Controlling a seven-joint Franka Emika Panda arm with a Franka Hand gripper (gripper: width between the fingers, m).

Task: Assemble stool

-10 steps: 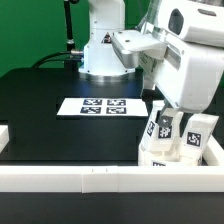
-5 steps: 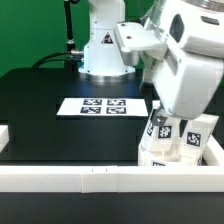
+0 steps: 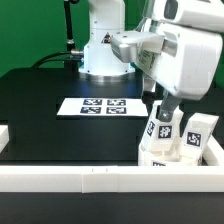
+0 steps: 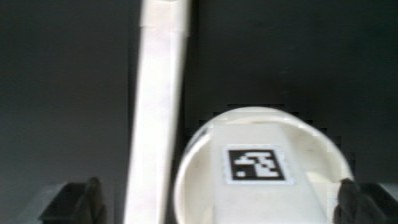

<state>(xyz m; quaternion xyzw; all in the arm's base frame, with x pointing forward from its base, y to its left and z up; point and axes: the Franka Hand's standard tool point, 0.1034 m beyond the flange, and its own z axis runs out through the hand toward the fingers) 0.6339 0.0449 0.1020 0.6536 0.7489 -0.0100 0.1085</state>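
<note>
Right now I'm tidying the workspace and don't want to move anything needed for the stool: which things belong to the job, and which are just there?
Belongs to the job:
- stool legs, white tagged blocks standing at the exterior view's right
- white tagged part under the wrist camera
- gripper, open above the legs

Just there:
- marker board, flat on the table
- white border rail

Arm hides the stool parts — seat cropped, blurred.
</note>
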